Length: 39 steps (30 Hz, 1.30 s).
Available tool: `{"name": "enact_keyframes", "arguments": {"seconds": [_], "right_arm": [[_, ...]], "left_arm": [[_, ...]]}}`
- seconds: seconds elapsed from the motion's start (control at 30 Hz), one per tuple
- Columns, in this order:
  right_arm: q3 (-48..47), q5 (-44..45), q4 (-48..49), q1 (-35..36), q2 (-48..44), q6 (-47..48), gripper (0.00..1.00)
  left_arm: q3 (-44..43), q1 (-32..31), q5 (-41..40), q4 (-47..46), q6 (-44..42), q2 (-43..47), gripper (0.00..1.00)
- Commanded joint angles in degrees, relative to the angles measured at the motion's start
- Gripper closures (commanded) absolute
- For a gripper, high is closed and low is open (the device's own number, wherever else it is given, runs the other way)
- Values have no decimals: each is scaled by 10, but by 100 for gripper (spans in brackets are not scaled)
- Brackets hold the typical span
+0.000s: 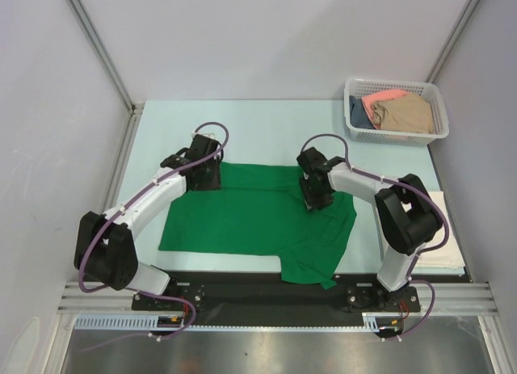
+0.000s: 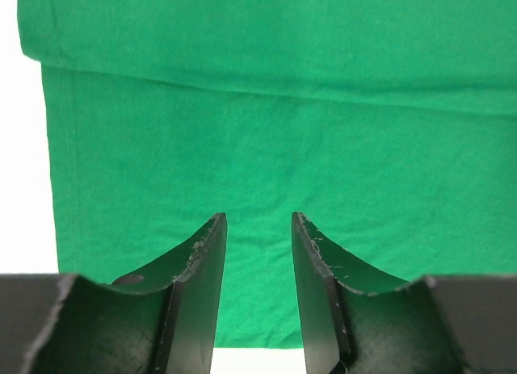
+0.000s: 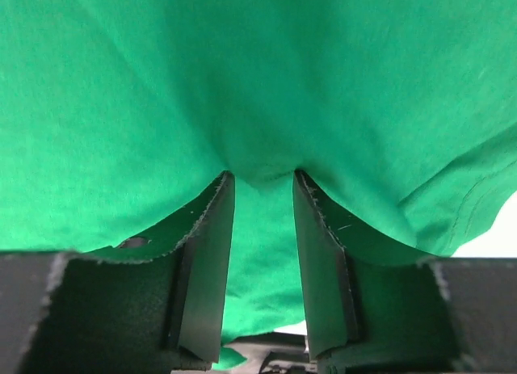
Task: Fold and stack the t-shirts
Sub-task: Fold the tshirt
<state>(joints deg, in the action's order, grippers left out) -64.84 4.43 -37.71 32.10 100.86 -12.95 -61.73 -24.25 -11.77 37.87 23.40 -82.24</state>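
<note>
A bright green t-shirt (image 1: 250, 220) lies on the table with its far side folded over, one sleeve hanging toward the near edge. My left gripper (image 1: 206, 178) stands over its far left corner. In the left wrist view the left gripper (image 2: 258, 216) is open, with flat green cloth (image 2: 283, 132) between the fingers. My right gripper (image 1: 315, 200) presses on the shirt's far right part. In the right wrist view the right gripper (image 3: 264, 176) has its jaws apart, and the green cloth (image 3: 161, 83) puckers between the tips.
A white mesh basket (image 1: 396, 133) at the far right holds a salmon-pink shirt (image 1: 380, 98), a tan one (image 1: 408, 111) and a dark blue one (image 1: 359, 115). A cream-white folded shirt (image 1: 451, 245) lies at the right edge beside the right arm. Walls enclose the table.
</note>
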Motion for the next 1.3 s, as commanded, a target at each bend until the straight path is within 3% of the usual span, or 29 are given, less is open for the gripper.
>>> {"name": "enact_keyframes", "arguments": {"seconds": [0.0,0.2,0.43,0.7,0.8,0.93,1.0,1.1,1.27], "right_arm": [[-37,29,10,2,19,13,60],[-76,79,-11,-6,45,2,72],[-123,83,-16,-53,64,8,74],[-227,86,-39,-112,145,26,57],[-246,79,-61,-112,132,22,49],[-212,33,-57,-108,40,-7,36],[-162,-53,-33,-110,-13,-22,33],[-71,-168,40,-115,-61,-99,35],[49,-256,185,-121,-98,-217,49]], "left_arm": [[-33,0,5,-10,-6,-12,57],[-45,0,5,-11,-15,-28,57],[-53,3,16,-13,-19,-48,57],[-61,2,29,-3,-22,-59,57],[-66,2,25,5,-27,-62,57],[-59,2,25,-1,-24,-55,57],[-49,3,32,-5,-20,-53,57],[-44,2,39,-9,-15,-52,57],[-49,2,46,-3,-12,-42,57]]}}
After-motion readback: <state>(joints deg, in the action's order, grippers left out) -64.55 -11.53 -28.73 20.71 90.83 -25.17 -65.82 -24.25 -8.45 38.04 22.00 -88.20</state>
